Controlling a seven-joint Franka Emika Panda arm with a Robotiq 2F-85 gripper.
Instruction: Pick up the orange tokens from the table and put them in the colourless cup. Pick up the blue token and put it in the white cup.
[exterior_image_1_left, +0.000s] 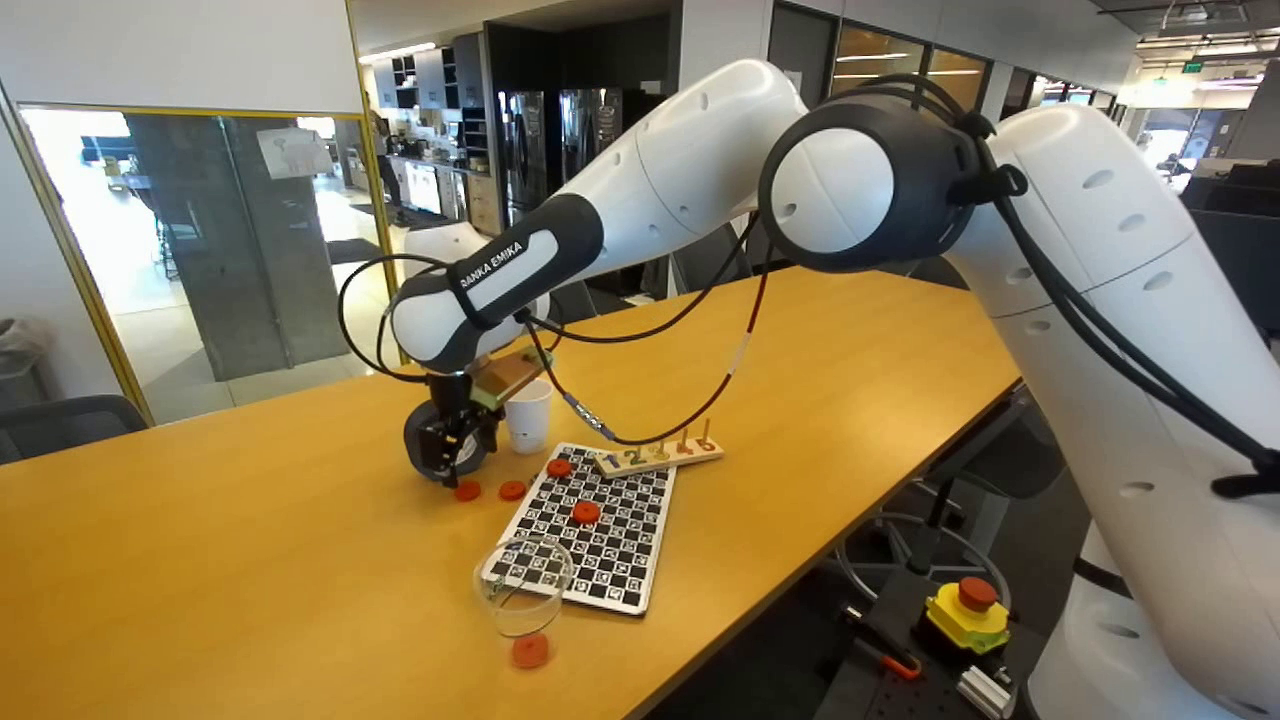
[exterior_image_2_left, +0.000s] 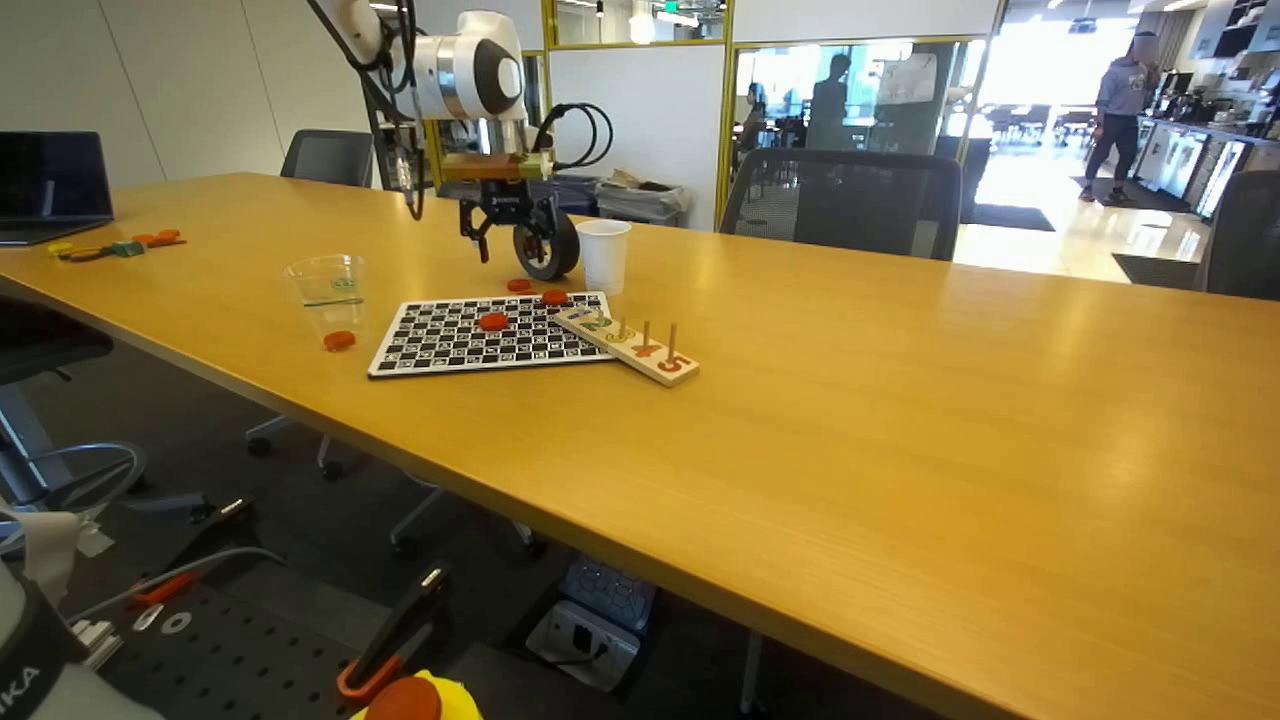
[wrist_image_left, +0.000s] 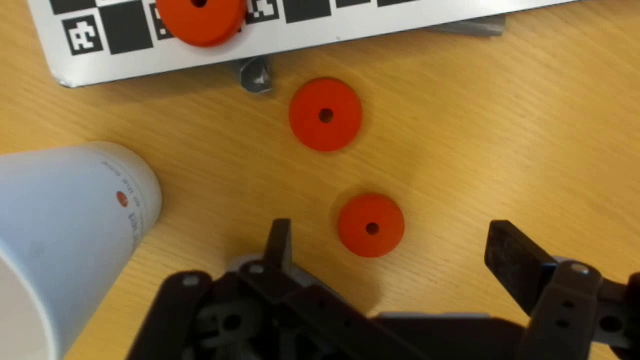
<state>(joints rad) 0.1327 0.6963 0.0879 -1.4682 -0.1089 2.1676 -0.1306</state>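
Both exterior views slanted across the counter (exterior_image_2_left: 900, 450), sharing the ChArUco board (exterior_image_1_left: 612, 548); the wrist view looked closely down

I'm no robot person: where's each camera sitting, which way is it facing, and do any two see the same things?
An exterior view: above the table, near the arm, looking down and toward a kitchen; nearly the whole arm shows.
An exterior view: above table height, looking across to a chair; the arm's end and some robot casing show.
Wrist view: mounted by the open gripper, looking down at orange tokens; only the gripper shows of the robot.
Both exterior views share the white cup, colourless cup and checkered board.
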